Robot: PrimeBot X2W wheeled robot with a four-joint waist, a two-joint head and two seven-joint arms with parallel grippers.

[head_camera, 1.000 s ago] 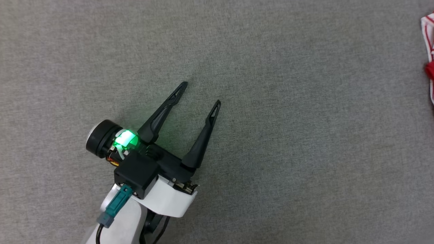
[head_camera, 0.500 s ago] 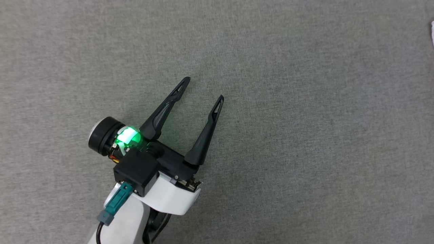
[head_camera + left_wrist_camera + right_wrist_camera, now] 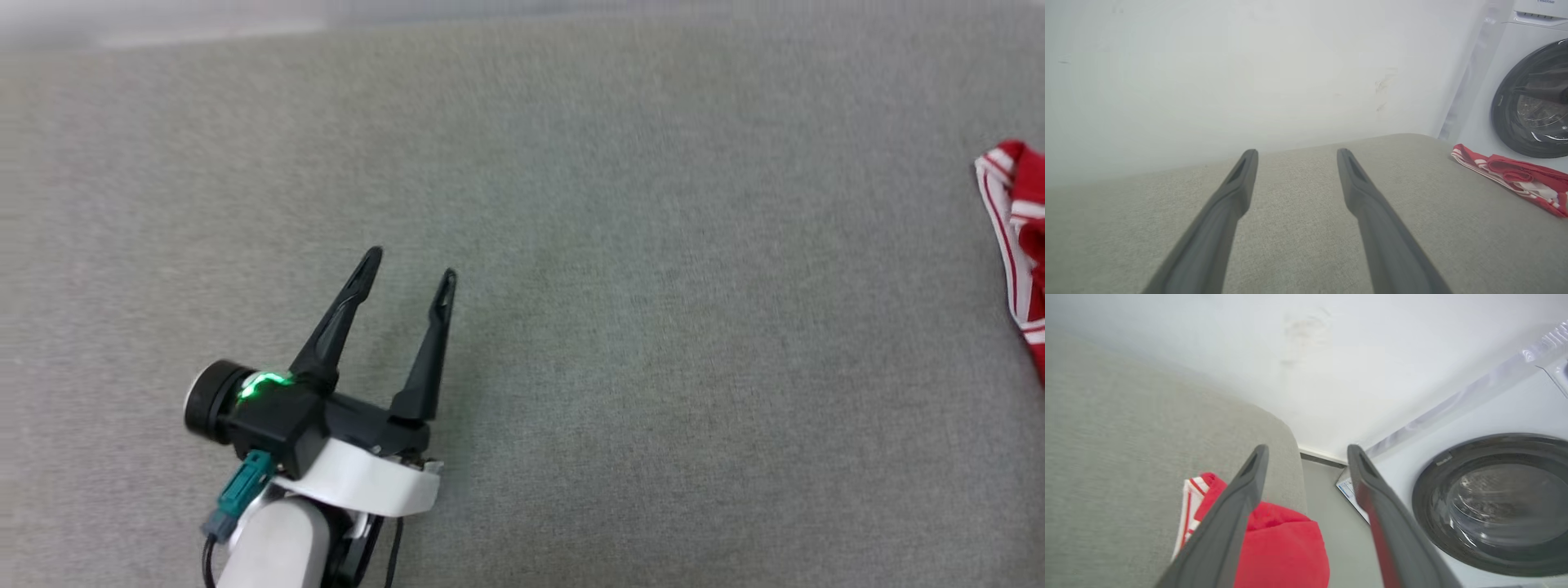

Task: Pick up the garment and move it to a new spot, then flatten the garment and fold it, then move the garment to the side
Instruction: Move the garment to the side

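Garment [image 3: 1019,245] lies bunched at right on grey surface [image 3: 653,343]. Left gripper [image 3: 410,265] gapes empty, and right gripper [image 3: 1307,449] too, near it.

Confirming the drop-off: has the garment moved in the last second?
Cannot tell. The garment sits lower along the head view's right edge, but the far edge of the gray surface newly shows on top: the camera moved.

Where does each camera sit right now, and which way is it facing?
Head: above, looking down on the grey surface; left tool open at lower left, garment at the right edge.
Left wrist: along the left tool, across the surface to a white wall.
Right wrist: along the right tool, fingers open, over the garment, toward the washing machine.
Shared: both wrist views show garment and washing machine.
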